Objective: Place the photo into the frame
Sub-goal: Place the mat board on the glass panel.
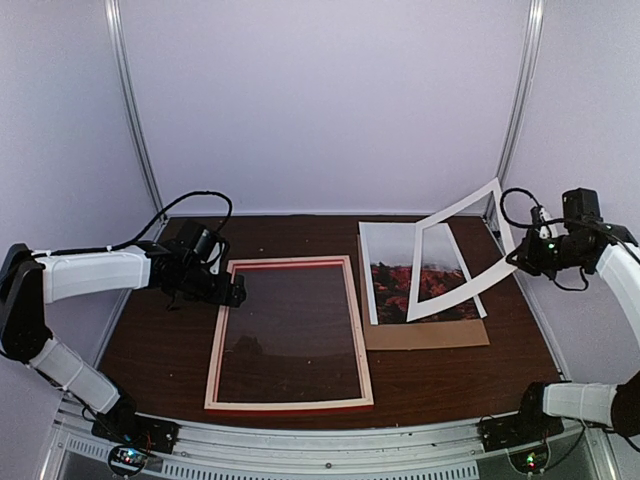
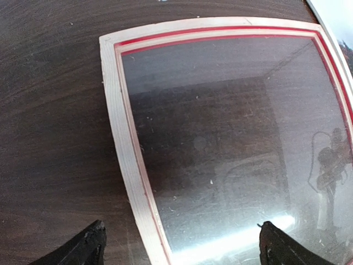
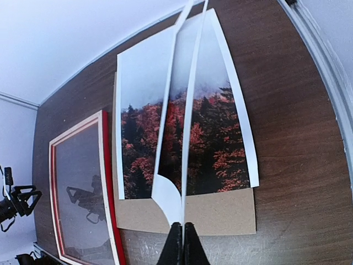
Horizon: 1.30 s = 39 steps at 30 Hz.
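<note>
Your right gripper (image 3: 181, 232) is pinching the white mat board (image 1: 458, 204), tilted up above the photo (image 3: 215, 149). Your left gripper (image 2: 180, 226) hangs spread wide over a corner of the frame (image 2: 117, 127).

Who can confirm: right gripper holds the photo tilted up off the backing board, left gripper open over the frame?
Not the photo: the right gripper is shut on the white mat board, tilted up; the photo lies flat on the backing board (right wrist view). The left gripper is open over the frame.
</note>
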{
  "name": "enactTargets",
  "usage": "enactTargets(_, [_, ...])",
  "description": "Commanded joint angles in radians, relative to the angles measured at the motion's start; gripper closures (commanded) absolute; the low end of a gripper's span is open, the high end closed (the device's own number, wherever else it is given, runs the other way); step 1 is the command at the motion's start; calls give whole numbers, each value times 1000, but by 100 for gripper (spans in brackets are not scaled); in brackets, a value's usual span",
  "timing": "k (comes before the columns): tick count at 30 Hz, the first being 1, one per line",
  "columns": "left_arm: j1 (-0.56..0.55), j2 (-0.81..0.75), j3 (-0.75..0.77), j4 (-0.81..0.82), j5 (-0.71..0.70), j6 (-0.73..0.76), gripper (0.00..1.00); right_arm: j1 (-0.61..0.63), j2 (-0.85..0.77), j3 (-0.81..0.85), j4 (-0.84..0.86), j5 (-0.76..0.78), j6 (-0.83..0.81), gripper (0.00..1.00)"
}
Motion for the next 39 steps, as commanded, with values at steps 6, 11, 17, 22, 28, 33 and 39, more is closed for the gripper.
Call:
enactTargets(6, [-7,-78,24,71,167,-35,3,231,39,289,-157,145,-32,100])
enactTargets(11, [-7,-89,24,96,195,-69,2,390,105,436,-130,112,-4,100])
enactTargets(17, [-5,-110,32,73,120,-86,2,620,232,641,-106,110,11,100])
enactTargets(22, [10,-167,29,21,10,-87,3,820,327,761,-83,119,15,100])
enactTargets(28, [61,-316,-31,-36,-144,-114,2,897,321,609,87,89,121,100])
enactTargets(33, [79,-439,-82,-46,-239,-102,2,910,269,285,373,56,328,100])
enactTargets(39, [79,-421,-70,-58,-252,-71,2,929,251,-91,741,87,622,100])
